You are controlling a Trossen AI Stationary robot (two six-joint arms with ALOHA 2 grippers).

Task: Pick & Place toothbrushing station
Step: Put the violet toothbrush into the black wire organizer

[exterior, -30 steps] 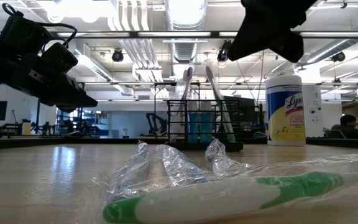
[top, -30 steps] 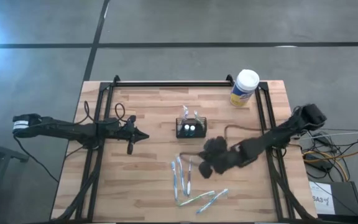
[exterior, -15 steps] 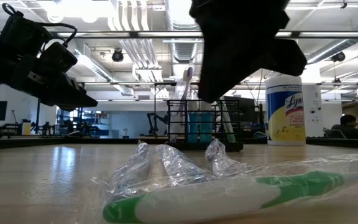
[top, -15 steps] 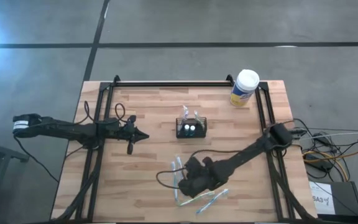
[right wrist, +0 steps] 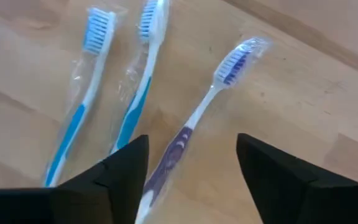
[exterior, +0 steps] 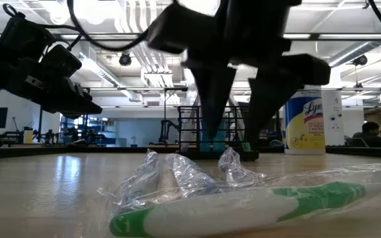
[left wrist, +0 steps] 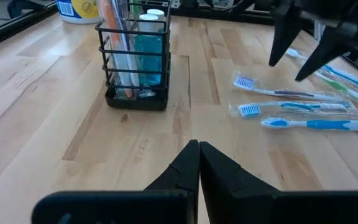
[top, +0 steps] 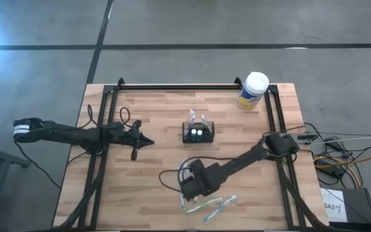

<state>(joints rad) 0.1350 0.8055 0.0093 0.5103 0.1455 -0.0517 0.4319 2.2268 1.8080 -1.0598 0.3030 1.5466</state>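
The toothbrushing station is seen near the middle of the wooden tabletop, upright, a black wire holder with toothbrushes standing in it; in the left wrist view two teal cylinders are also seen inside it. It is touched by neither arm.

The right gripper is stretched across the tabletop to the loose wrapped toothbrushes in front of the station and is held just above them. Its fingers are spread wide, and a purple-handled toothbrush in clear wrap is seen lying between them; whether it is touched cannot be told. Two blue-handled toothbrushes lie just beside it, all three roughly parallel. In the low view the spread fingers are seen hanging in front of the station, apart from the tabletop.

A green-handled wrapped toothbrush lies nearest the low camera.

The left gripper is held over the left part of the tabletop, well apart from the station, with its fingers pressed together and nothing between them.

A white-capped, yellow-labelled canister stands at the far right corner of the tabletop
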